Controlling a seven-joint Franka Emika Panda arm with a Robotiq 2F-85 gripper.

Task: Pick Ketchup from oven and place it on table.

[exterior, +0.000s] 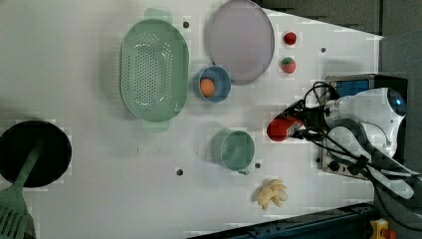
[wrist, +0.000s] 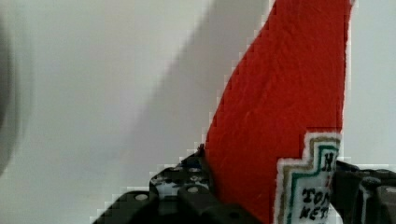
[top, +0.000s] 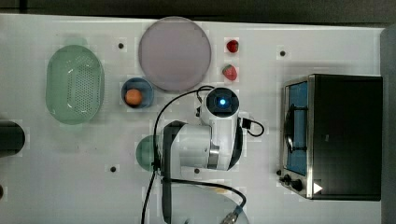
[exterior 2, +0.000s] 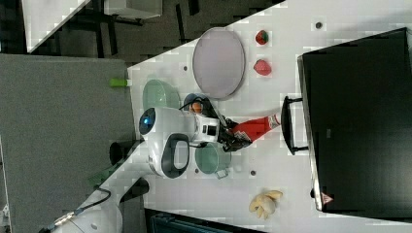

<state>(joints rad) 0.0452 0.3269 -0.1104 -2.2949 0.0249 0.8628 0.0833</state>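
Operator, you are looking at 1 Panda arm whose gripper (exterior 2: 236, 137) is letting go of the ketchup (exterior 2: 254, 127), the black fingers (wrist: 187, 186) on either side of the red bottle in the wrist view. In the right view the bottle is lying roughly level out from the jaws, its white-capped end pointing toward the oven (exterior 2: 357, 121) and sitting just beside the handle of the oven door, clear of the oven's body. In the left view you are seeing the ketchup (exterior: 281, 129) as a red round shape at the front of the gripper (exterior: 297, 127), over the table (exterior: 89, 164) between the green cup (exterior: 234, 149) and the oven (exterior: 351, 89); whether the bottle is touching the tabletop you cannot tell. In the top view the white arm is covering the bottle, and the oven (top: 343, 136) is standing at the top view's right with its blue-tinted front facing the arm. Other stock on the table (top: 70, 186): 1 green colander (top: 74, 84), 1 grey plate (top: 175, 53), 1 blue bowl (top: 137, 92) holding 1 orange ball (top: 134, 96), 2 strawberries (top: 232, 45) near the plate, and 1 yellow-white item (exterior: 271, 193) lying near the table's edge in the left view. 1 black round pan (exterior: 32, 152) with 1 green spatula (exterior: 12, 204) is sitting at the left view's left.
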